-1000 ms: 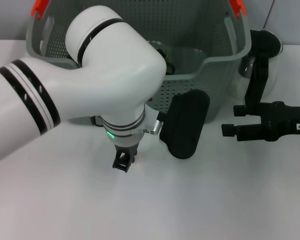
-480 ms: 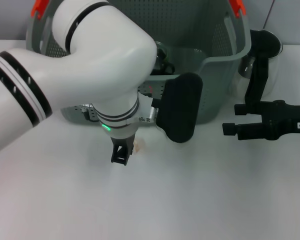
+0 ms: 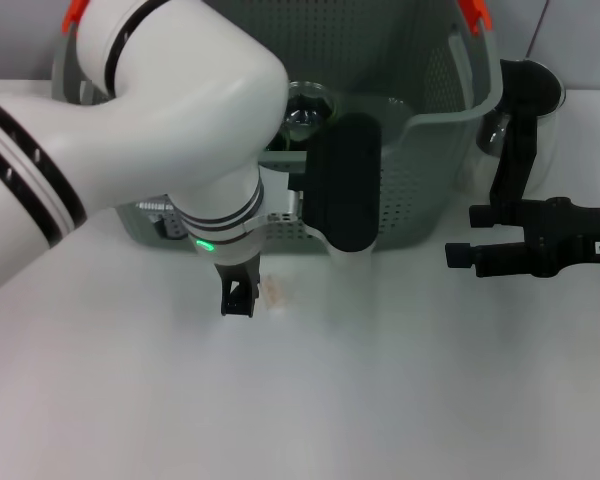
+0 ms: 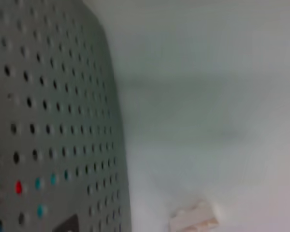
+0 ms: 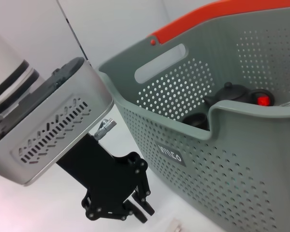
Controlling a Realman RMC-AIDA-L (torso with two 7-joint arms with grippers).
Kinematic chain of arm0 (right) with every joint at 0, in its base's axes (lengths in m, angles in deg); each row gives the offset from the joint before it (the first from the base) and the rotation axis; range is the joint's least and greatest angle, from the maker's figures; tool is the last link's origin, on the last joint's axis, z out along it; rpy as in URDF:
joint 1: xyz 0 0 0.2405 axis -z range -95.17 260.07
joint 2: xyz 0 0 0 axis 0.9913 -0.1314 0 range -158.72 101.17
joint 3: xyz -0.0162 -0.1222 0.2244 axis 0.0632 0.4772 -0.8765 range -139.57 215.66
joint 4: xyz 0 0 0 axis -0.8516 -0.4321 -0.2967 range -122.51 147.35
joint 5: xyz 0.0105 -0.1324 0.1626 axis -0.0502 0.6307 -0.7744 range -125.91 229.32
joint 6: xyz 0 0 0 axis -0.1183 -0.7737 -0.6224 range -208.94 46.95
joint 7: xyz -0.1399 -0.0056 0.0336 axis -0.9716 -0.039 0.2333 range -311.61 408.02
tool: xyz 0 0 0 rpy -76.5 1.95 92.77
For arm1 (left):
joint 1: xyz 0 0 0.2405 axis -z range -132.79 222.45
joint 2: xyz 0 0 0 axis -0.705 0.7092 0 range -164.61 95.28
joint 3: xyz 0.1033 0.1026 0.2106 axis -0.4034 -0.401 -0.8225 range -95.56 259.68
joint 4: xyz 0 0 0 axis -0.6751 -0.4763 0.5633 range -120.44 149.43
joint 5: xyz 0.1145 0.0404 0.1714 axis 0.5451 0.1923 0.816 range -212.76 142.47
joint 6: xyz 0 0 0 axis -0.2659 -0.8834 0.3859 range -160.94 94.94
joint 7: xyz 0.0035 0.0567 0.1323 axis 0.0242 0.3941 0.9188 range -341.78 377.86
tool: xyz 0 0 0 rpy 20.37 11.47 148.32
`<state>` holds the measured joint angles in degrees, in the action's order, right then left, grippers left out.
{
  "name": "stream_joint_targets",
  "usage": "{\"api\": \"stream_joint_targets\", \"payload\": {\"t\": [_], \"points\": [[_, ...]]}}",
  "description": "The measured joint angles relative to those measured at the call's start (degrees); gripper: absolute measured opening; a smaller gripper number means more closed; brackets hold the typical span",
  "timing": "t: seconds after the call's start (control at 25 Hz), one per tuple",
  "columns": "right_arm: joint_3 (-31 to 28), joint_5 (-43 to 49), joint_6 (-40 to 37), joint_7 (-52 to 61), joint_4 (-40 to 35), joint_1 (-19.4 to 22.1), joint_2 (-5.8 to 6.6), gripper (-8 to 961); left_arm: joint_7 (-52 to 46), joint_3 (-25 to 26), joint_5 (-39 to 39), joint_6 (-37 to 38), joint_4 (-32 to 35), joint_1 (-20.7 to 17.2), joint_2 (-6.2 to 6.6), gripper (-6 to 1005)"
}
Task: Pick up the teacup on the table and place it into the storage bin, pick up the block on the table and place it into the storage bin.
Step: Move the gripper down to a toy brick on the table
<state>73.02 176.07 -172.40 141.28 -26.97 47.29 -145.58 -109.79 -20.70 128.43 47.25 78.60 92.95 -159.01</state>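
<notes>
- White table: the block is now uncovered just beside the storage bin.
- Left gripper, shifted binward, is seen closed, nothing held; grasp pending.
- Right gripper: parked beside the bin, open.

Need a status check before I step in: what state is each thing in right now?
Bin: upright, holds a dark teapot and a dark cup.
Block: lying on the table, outside the bin, not gripped.
Left gripper: low over the table, beside the block.
Right gripper: open, empty, parked off to the right.
</notes>
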Motion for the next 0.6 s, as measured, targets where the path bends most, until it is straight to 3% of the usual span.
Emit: {"api": "stream_joint_targets", "payload": {"t": [0.36, 0.6], "points": [[-0.1, 0.0, 0.0, 0.0, -0.1, -0.2, 0.07, 945, -2.4, 0.4, 0.0, 0.8, 1.0, -2.3, -0.18, 151], [0.0, 0.0, 0.0, -0.1, -0.1, -0.2, -0.08, 945, -3.4, 1.8, -0.4, 1.3, 3.2, -3.4, -0.26, 426]]}}
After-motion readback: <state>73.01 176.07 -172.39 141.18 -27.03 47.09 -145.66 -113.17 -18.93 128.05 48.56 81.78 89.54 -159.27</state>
